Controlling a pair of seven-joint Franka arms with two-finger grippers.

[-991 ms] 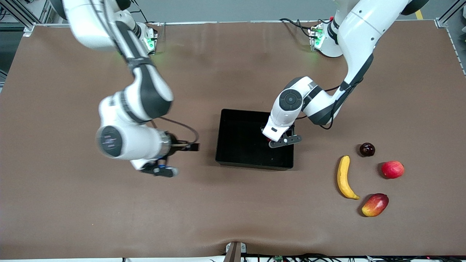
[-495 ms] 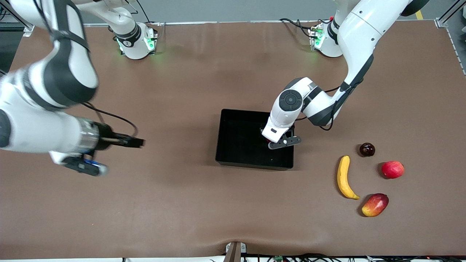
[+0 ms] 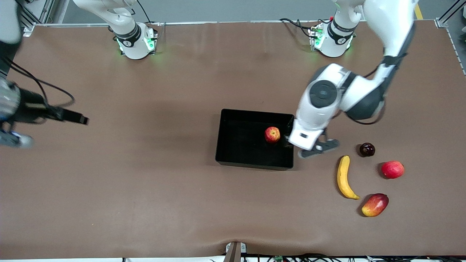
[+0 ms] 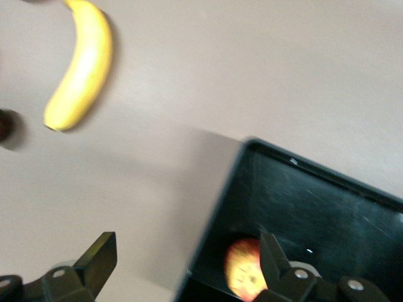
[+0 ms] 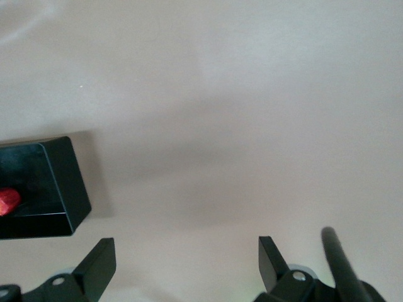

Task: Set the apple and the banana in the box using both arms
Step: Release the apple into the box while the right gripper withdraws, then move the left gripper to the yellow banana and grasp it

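- Since a second ago the left gripper (image 3: 293, 141) has let go of the apple (image 3: 272, 134) and swung away toward the loose fruit, so it now hangs over the box wall at the left arm's end, fingers spread wide with nothing between them.
- Apple now sits inside the box (image 3: 233, 163), just beside that gripper, close to the wall at the left arm's end.
- From the left wrist camera you can see the apple (image 4: 244, 275) next to one open finger (image 4: 272, 259), with the box rim (image 4: 217, 220) running between the two fingers.
- Banana (image 3: 344, 178) hasn't budged, flat on the table (image 3: 145, 203), near the left gripper, out toward the left arm's end and nearer the front camera.
- Around it: a dark plum (image 3: 367, 149), a plain red fruit (image 3: 392, 169) and a mango (image 3: 375, 205), all apart from each other.
- Right gripper (image 3: 74, 118) has pulled way back to the right arm's end of the table, well apart from the box, over bare tabletop.
- Its wrist camera shows the fingers (image 5: 101, 263) apart and empty, with a corner of the box (image 5: 66, 189) off to one side.
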